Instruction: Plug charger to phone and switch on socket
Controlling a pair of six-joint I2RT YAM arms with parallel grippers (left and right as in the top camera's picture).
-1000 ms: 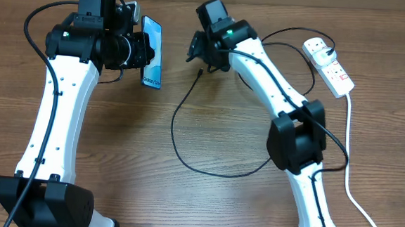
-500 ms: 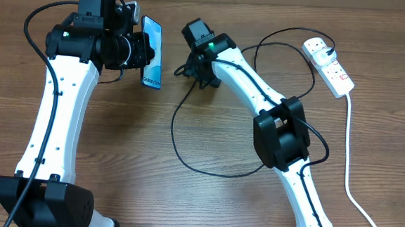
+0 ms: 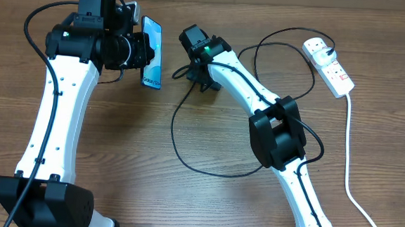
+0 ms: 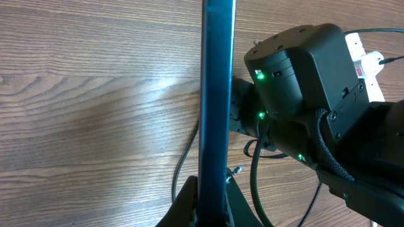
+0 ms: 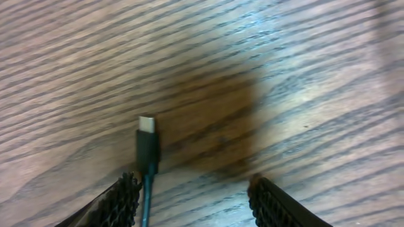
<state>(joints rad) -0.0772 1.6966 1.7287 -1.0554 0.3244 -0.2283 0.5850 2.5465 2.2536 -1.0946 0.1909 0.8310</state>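
Left gripper [image 4: 211, 192]: clamped on the phone [image 4: 216, 94], which is held on edge above the table [image 4: 95, 94].
Right gripper [image 5: 192, 202]: fingers apart, nothing gripped.
Charger [image 5: 146, 144]: connector tip is laid flat between the right fingers, just beside one pad.
Socket [image 3: 330, 65]: seen well apart from both grippers.

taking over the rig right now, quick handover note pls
Left gripper: shut on the phone, held on edge above the table.
Right gripper: open, low over the table, charger connector between its fingers, not gripped.
Power strip: far right, charger cable runs to it.
Done: phone picked up.
Left: grip connector, plug into phone, switch on strip.
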